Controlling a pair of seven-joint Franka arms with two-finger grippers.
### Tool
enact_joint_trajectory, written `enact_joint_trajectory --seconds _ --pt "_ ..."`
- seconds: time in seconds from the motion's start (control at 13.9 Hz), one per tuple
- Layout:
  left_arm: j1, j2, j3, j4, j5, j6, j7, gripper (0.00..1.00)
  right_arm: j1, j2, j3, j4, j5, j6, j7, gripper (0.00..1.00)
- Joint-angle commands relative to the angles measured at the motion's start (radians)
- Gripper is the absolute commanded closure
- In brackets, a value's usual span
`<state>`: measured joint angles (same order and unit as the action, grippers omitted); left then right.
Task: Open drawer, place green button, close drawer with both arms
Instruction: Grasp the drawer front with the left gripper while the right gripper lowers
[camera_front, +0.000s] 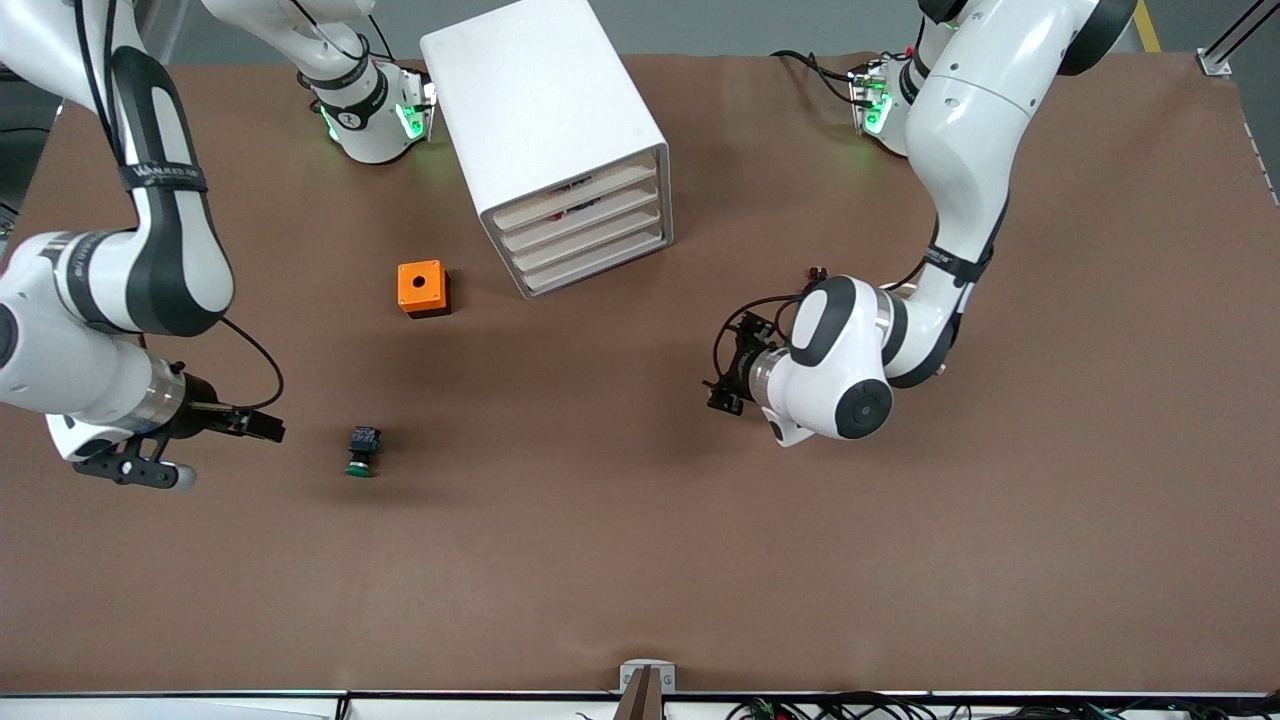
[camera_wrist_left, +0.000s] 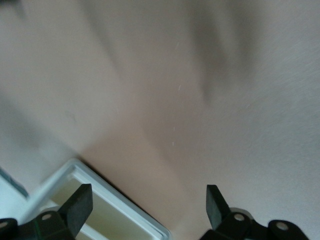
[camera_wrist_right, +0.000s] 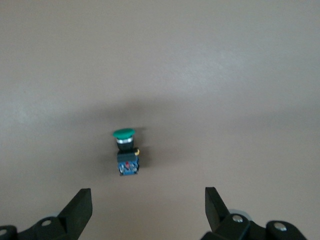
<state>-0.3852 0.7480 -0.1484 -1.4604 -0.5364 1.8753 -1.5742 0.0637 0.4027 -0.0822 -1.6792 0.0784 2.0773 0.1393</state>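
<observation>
The white four-drawer cabinet (camera_front: 545, 120) stands at the robots' side of the table, and its third drawer (camera_front: 598, 244) is pushed in like the others. The button (camera_front: 362, 451), green cap on a black and blue body, lies on the brown table toward the right arm's end. My right gripper (camera_front: 222, 450) hovers open beside it; in the right wrist view the button (camera_wrist_right: 126, 152) lies ahead of the open right gripper (camera_wrist_right: 147, 195). My left gripper (camera_front: 730, 365) hangs open over the table near the cabinet's front. In the left wrist view the left gripper (camera_wrist_left: 147, 192) is empty, with a cabinet corner (camera_wrist_left: 107, 197) showing.
An orange box with a hole (camera_front: 423, 288) sits beside the cabinet, toward the right arm's end. The brown table (camera_front: 640, 560) stretches bare toward the front camera. A small bracket (camera_front: 647, 680) sits at the table's near edge.
</observation>
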Motion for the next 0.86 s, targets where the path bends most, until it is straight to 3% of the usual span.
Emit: enact_joint_trajectory --seconds 0.0,0.14,0.58,0.79 --pt "-0.011 0.016 0.003 0.000 -0.062 -0.013 -0.134 0.01 0.039 0.042 -0.002 -0.019 0.018 0.090 0.078 0.00" --pt "-0.070 0.049 -0.002 -0.003 -0.135 -0.013 -0.248 0.07 0.062 0.086 -0.002 -0.019 0.018 0.144 0.126 0.00" --pt "-0.171 0.126 -0.010 0.000 -0.385 -0.013 -0.616 0.07 0.079 0.156 -0.004 -0.096 0.014 0.322 0.115 0.00" --pt "-0.247 0.131 -0.010 -0.001 -0.436 -0.021 -0.754 0.21 0.080 0.194 -0.004 -0.091 0.012 0.358 0.117 0.00"
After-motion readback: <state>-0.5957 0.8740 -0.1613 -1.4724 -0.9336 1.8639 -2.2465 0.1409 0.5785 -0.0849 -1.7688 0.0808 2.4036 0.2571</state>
